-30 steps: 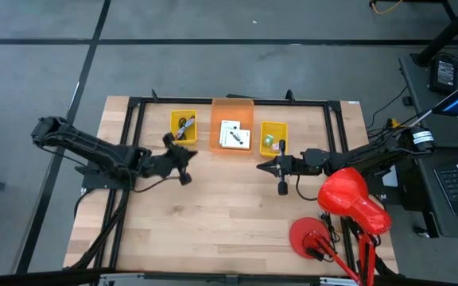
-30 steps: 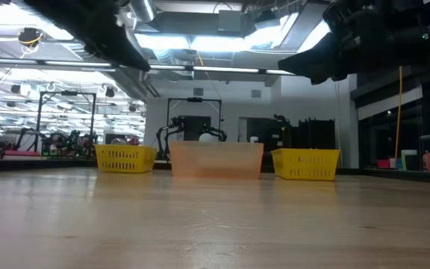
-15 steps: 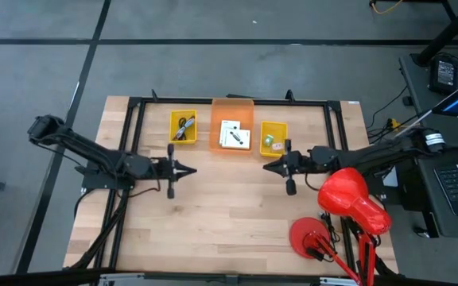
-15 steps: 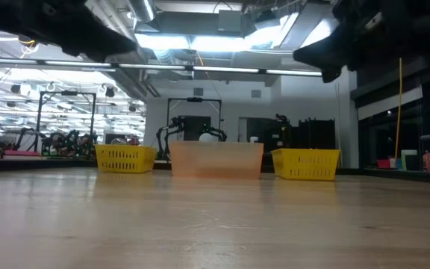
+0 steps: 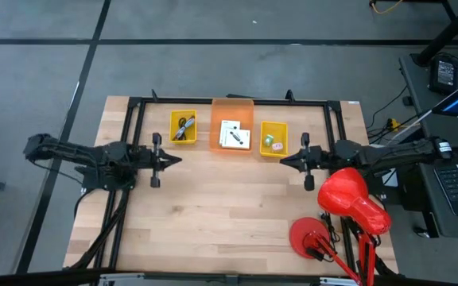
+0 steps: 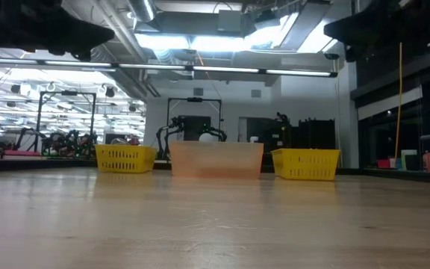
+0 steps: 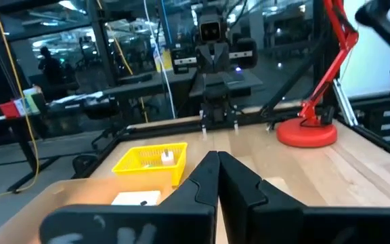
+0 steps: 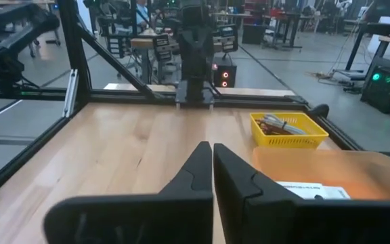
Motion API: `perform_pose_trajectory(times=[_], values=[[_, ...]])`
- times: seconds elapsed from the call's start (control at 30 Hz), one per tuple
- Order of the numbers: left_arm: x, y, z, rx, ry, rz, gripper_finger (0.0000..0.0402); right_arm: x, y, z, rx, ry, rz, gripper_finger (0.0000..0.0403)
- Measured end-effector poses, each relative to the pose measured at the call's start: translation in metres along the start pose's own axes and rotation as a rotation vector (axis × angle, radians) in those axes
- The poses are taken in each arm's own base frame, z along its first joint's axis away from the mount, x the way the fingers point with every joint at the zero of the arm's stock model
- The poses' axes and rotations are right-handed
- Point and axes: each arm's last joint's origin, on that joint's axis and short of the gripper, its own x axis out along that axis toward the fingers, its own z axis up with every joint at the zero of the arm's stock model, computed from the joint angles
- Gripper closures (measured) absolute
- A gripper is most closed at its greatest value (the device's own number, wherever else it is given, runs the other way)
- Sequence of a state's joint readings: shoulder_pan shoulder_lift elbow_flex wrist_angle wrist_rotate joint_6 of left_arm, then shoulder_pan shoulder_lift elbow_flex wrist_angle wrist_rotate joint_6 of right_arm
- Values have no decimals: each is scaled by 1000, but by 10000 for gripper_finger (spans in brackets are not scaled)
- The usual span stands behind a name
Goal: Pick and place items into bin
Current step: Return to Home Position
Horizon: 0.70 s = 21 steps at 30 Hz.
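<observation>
Both grippers hang shut and empty above the wooden table. My left gripper [image 5: 177, 160] [image 7: 217, 161] is near the table's left side, pointing right. My right gripper [image 5: 283, 160] [image 8: 212, 150] is near the right side, pointing left. Along the far edge stand three containers. The orange bin [image 5: 232, 119] [image 8: 330, 169] holds the two white cards [image 5: 234, 134]. The left yellow basket [image 5: 173, 127] [image 8: 288, 139] holds the dark cords [image 5: 184, 125]. The right yellow basket [image 5: 262, 137] [image 7: 141, 163] holds the green cube [image 5: 268, 141] and small pale pieces. I cannot make out the clip.
A red desk lamp [image 5: 348, 202] [image 7: 313, 129] stands at the table's near right corner, close under my right arm. A black frame [image 5: 229, 102] runs round the table's edges. Bare wood [image 5: 229, 199] lies between the two grippers and toward the near edge.
Both arms have drawn apart. My left gripper moved from beside the left yellow basket toward the table's left edge and turned level. My right gripper moved toward the right edge. In the low view both arms moved outward and up. Nothing in the containers has shifted.
</observation>
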<state>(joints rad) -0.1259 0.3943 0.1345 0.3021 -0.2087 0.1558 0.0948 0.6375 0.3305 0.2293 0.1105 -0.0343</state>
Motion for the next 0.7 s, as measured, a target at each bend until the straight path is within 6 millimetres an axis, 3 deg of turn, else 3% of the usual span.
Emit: perform_pose_trajectory(times=[0.2,0.37,0.5,0.7], values=[[-8,15,-1,-6,-4,28,400,-10,-1,1,-26,-15,-1,403],[-9,24,-3,-25,8,55,400,-14,-1,-22,2,-3,-1,403],[-9,26,-17,-18,-13,86,400,-20,-1,-39,6,-28,-3,403],[-13,28,-32,-19,-23,134,400,-31,-2,-40,4,-82,-6,403]])
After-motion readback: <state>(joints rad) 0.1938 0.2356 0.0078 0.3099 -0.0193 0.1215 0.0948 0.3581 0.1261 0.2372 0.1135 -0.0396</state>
